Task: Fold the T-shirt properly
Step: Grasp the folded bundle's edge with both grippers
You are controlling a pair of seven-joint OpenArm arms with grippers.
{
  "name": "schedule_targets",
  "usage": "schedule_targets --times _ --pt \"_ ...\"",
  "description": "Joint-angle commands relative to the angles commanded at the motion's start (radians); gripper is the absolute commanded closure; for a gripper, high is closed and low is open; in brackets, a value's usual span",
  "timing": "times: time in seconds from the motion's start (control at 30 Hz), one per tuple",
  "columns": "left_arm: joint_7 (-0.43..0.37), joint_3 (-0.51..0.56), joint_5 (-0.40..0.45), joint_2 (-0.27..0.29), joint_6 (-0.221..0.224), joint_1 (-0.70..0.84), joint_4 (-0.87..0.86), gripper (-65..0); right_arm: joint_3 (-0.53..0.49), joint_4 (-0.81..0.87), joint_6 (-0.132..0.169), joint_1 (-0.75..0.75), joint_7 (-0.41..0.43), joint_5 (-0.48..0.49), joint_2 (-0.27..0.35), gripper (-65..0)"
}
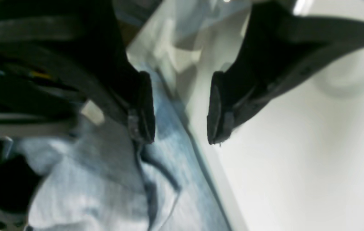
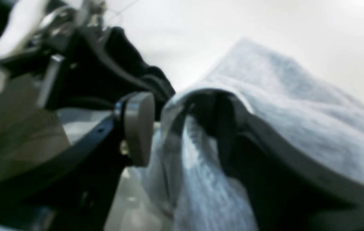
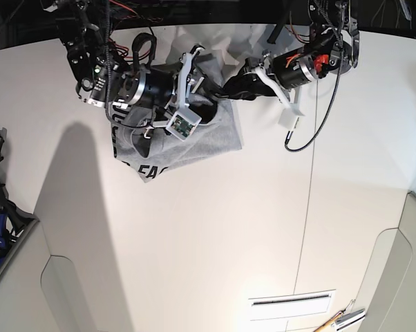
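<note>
"Where does the T-shirt (image 3: 211, 138) lie?"

"Bunched and wrinkled on the bench (image 3: 215, 242), with black lettering showing along its lower edge in the base view."

"And the left end effector (image 1: 182, 109)?"

"Its fingers are spread, at the T-shirt's edge."

"The right end effector (image 2: 185, 128)?"

"Over the T-shirt, fingers apart, with raised grey fabric between them. Whether it pinches any, one cannot tell."

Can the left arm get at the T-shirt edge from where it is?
Probably yes: the left gripper is open right at the T-shirt's edge, nothing visible between its fingers and that cloth. The right gripper is close by, so crowding looks possible.
</note>
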Motion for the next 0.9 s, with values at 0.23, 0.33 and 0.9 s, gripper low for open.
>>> schedule_targets --times 0.23,0.33,0.9 --pt "0.085 -0.129 -0.133 0.0 0.0 0.0 0.0 -30.5 0.011 0.066 0.0 0.003 0.005 0.011 -0.018 -30.4" --pt "0.13 -0.163 -0.195 0.0 0.0 0.0 0.001 -30.5 0.028 0.133 0.0 0.003 0.015 0.011 -0.018 -30.4" --pt "0.163 -0.164 -0.227 0.0 0.0 0.003 0.169 -30.5 0.481 0.174 -0.023 -0.099 -0.11 0.128 -0.014 0.0"
